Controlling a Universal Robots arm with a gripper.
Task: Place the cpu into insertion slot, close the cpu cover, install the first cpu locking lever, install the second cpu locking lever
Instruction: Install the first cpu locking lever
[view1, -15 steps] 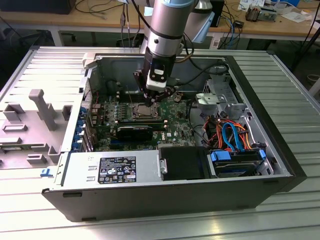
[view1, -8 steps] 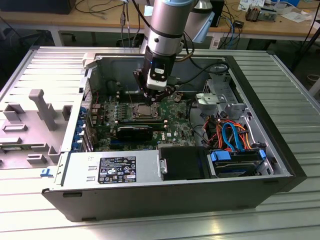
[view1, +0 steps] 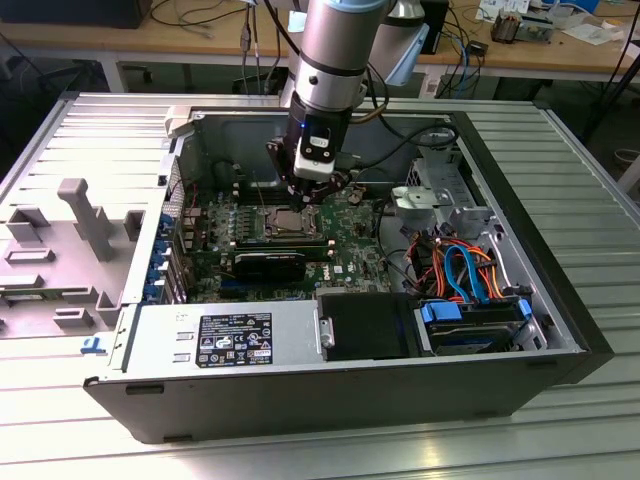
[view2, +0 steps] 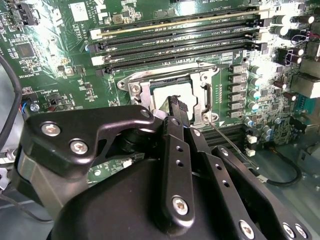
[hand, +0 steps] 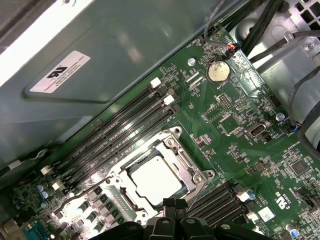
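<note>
an open computer case (view1: 300, 400) is laid on its side on a ribbed metal table (view1: 570, 160), with wooden benches (view1: 100, 40) and loose cables seen behind it at 12 o'clock in the exterior view. a grey plastic moulding (view1: 80, 215) is set on the table at 9 o'clock of the case. the cpu (hand: 152, 180) is seated in the insertion slot (view2: 165, 70) on the green board, and the cpu cover (hand: 192, 174) is laid flat around it, the chip's silvery top shown through its window. long black memory slots (hand: 115, 135) are ranged just beside the socket. part of the socket is hidden by the gripper's black body in the second wrist view, and the arm is cut off at the exterior view's 12 o'clock edge. whether a thin wire lever (view2: 230, 145) is latched cannot be made out. the arm is held nearly upright, the gripper (view1: 308, 198) pointed down over the socket's edge. its fingertips (hand: 168, 205) are pressed together with nothing pinched. contact with the cover cannot be judged.
</note>
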